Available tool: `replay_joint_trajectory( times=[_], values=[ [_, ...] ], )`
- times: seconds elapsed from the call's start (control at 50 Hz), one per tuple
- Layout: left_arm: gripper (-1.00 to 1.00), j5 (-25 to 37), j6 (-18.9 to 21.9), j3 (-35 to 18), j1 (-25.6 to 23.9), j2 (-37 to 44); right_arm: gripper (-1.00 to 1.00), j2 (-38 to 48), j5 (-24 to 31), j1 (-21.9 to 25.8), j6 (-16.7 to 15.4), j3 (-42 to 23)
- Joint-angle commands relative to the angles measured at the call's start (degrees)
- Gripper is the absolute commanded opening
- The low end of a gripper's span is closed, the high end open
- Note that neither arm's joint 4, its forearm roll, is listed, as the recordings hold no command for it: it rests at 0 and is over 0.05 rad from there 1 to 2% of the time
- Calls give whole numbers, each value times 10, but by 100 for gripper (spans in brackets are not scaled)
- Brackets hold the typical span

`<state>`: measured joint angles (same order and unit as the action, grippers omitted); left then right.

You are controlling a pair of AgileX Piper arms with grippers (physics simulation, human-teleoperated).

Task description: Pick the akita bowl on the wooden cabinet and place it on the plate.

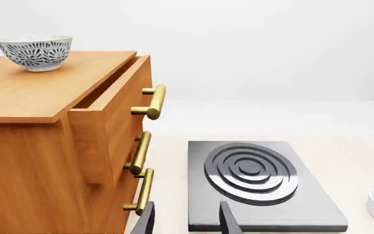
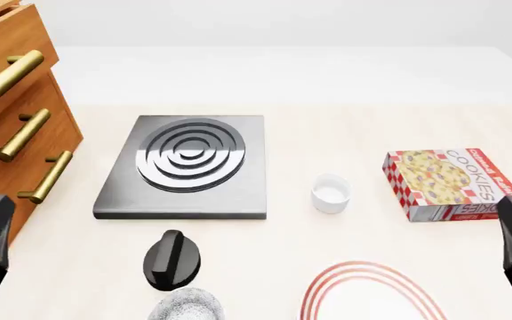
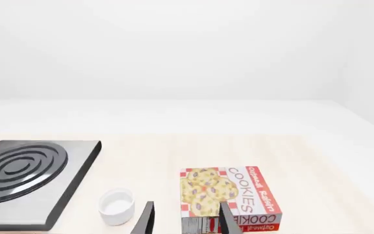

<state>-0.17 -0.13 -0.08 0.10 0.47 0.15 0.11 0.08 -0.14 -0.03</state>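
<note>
Nearest me in the front view lie a patterned bowl (image 2: pixel 186 305) and the plate (image 2: pixel 370 293), both at the near table edge. Largest is the wooden cabinet (image 1: pixel 50 141), top drawer ajar, with the akita bowl (image 1: pixel 35 50) on top. Then the stove (image 2: pixel 187 167), cookie box (image 2: pixel 452 183), black knob (image 2: pixel 173 259) and white cup (image 2: pixel 331 192). My left gripper (image 1: pixel 185 222) and right gripper (image 3: pixel 185 220) are both spread, holding nothing.

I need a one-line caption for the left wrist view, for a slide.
Patterned bowl on the wooden cabinet with its top drawer pulled out, beside a grey stove.
</note>
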Motion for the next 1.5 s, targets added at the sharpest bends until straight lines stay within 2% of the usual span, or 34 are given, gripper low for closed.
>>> replay_joint_trajectory(
  times=[0.02, 0.22, 0.54, 1.1, 1.38, 1.5],
  values=[
    [100, -6, -11, -4, 1, 22, 100, 1, 5, 2, -3, 0],
    [100, 23, -23, -22, -12, 19, 100, 0, 3, 3, -3, 0],
    [100, 69, -41, -61, 8, 35, 100, 0, 3, 3, 4, 0],
    [100, 205, -30, -303, 16, 99, 100, 0, 3, 3, 4, 0],
    [100, 259, -35, -391, 31, 130, 100, 0, 3, 3, 4, 0],
    [100, 294, -33, -448, 42, 146, 100, 0, 3, 3, 4, 0]
  ],
)
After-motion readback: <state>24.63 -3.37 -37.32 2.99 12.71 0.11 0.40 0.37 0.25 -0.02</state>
